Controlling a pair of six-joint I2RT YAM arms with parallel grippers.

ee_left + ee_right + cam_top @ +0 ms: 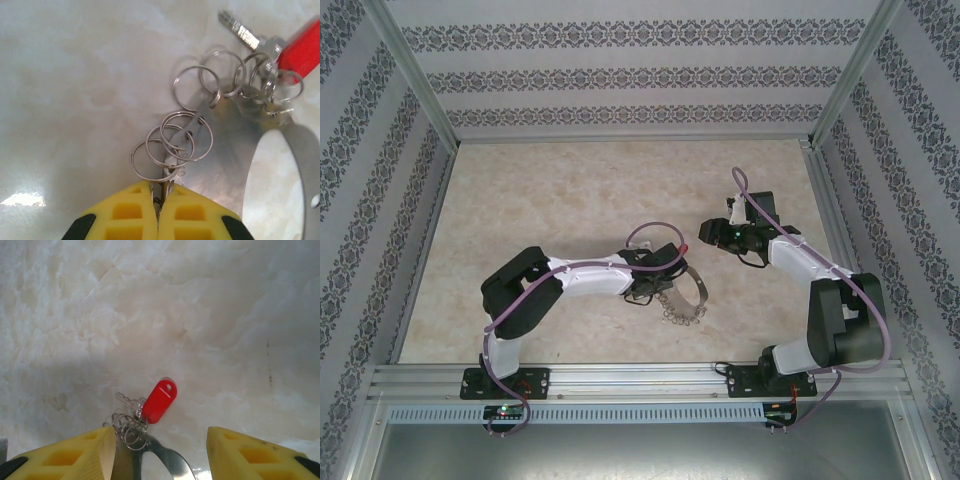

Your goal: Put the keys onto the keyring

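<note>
Okay, top view: left gripper [658, 285] is down on the keyring [690, 297] at mid-table, red key [684, 243] at the keyring's far edge. Left wrist: jaws pinched tight on the keyring's fringe of small rings. Right wrist: right gripper [161, 436] is half open and empty, red key just ahead.

Stock: one red-headed key [159, 401]; one keyring [302, 155]; at least seven small split rings [196, 88] on it, overlaps blurring the tally; two yellow-fingered grippers, left gripper [161, 191] and right gripper [161, 440].
</note>
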